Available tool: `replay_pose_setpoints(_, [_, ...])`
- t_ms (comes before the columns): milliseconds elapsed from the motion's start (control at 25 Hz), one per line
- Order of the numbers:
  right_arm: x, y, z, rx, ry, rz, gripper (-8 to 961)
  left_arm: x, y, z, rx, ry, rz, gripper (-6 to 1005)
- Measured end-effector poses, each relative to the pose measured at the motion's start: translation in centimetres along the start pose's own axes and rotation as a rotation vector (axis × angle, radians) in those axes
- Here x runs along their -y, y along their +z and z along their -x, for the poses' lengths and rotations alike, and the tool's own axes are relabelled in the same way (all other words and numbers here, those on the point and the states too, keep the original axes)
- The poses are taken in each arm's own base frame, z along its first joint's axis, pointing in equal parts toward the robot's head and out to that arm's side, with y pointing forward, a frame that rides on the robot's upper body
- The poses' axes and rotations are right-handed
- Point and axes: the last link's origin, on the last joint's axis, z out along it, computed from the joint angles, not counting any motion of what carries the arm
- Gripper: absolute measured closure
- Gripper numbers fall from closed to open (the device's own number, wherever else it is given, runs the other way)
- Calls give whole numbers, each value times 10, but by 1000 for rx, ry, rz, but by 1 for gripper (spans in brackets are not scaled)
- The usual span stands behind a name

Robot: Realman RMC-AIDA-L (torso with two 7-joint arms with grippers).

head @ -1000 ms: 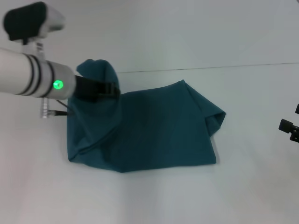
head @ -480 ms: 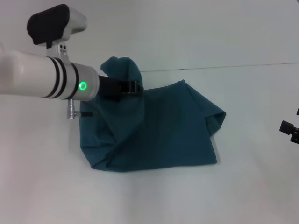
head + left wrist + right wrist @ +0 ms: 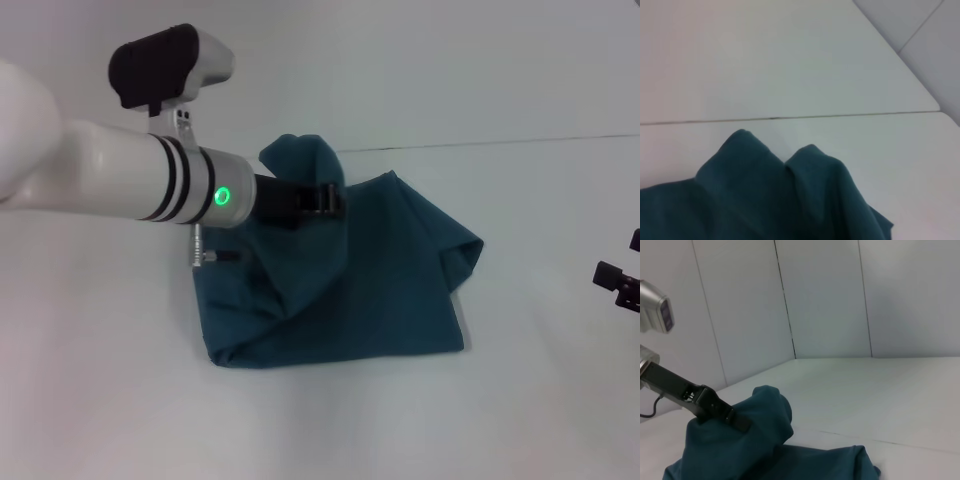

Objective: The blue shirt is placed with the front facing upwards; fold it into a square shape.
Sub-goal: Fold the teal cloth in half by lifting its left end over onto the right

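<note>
Blue shirt (image 3: 370,280) lies bunched on white table (image 3: 520,420), partly folded; left gripper (image 3: 325,198) clamped on shirt's left side, lifting cloth into hump above rest of shirt; right gripper (image 3: 618,280) low at table's right edge, well apart from shirt; it's open.
</note>
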Motion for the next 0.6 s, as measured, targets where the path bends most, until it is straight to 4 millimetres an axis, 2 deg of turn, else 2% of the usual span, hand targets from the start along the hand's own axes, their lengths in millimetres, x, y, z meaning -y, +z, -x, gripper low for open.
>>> replay_pose_setpoints(160, [0,1,-1,-1,3,-2,69,-7,5,2,2,9,14,871])
replay_pose_setpoints(600, [0,1,-1,-1,2,-2,69,-9,15,7,-4,-2,16,868])
